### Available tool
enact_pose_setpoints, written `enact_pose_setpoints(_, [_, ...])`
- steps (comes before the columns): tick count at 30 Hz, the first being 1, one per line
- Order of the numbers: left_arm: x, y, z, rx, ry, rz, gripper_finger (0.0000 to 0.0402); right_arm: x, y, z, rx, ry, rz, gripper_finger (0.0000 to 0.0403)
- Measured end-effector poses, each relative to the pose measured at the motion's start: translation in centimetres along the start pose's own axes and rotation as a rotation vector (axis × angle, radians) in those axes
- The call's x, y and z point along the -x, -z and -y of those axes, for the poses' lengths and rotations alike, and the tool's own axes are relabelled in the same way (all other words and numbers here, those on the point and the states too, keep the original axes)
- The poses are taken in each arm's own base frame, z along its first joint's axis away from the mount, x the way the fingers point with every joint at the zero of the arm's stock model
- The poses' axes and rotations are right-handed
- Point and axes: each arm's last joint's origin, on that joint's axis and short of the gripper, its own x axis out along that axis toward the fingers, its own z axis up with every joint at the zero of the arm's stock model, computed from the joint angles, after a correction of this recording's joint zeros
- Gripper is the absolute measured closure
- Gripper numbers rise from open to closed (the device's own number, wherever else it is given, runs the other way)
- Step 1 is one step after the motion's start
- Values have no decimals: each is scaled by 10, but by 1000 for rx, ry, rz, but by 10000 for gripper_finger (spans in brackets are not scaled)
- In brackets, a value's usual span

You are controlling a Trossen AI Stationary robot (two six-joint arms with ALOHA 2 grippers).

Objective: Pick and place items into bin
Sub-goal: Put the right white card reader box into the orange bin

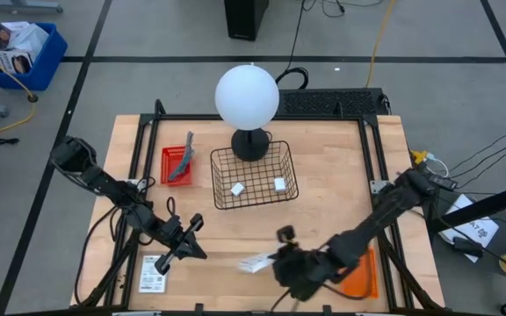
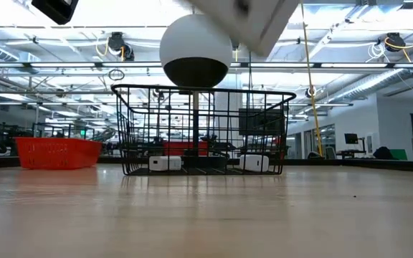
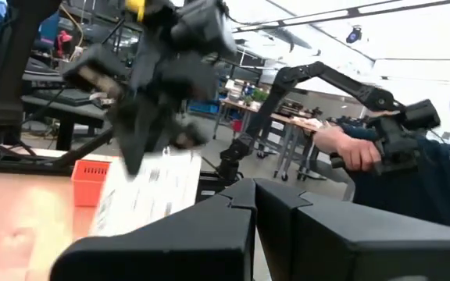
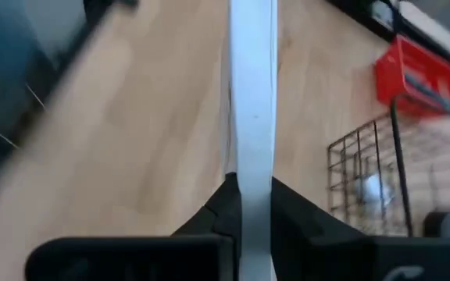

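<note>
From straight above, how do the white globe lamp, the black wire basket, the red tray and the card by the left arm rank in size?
1. Black wire basket
2. White globe lamp, though it stands nearer the camera
3. Red tray
4. Card

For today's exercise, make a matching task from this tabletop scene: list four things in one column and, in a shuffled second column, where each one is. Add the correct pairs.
Things:
1. white card
2. two white blocks
3. grey tool
4. second white card

Places:
A. in the red tray
B. clamped in the right claw
C. flat on the table by the left claw
D. in the wire basket

Pairs: 1-B, 2-D, 3-A, 4-C
</note>
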Motion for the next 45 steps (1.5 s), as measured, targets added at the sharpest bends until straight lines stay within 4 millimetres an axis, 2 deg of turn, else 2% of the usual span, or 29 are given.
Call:
enact_pose_setpoints(5, [0,0,0,1,0,0,394,44,5,-3,-341,49,60,375])
enact_pose_setpoints(12, [0,0,-1,12,-25,10,394,89,38,-12,-737,114,102,375])
enact_pose_setpoints(17, [0,-1,-2,18,-68,21,394,104,69,-21,-1092,96,114,375])
enact_pose_setpoints(24, [0,-2,-7,-31,-125,33,394,106,115,-50,-1388,62,43,375])
enact_pose_setpoints(34, [-2,-3,-24,-95,-203,16,394,129,139,-79,-1616,-27,-58,375])
enact_pose_setpoints(37, [-2,-3,-31,-102,-235,-3,394,132,142,-81,-1615,-32,-120,375])
enact_pose_setpoints(45, [-1,-5,-46,-111,-300,-3,394,140,152,-87,-1549,-18,-141,375])
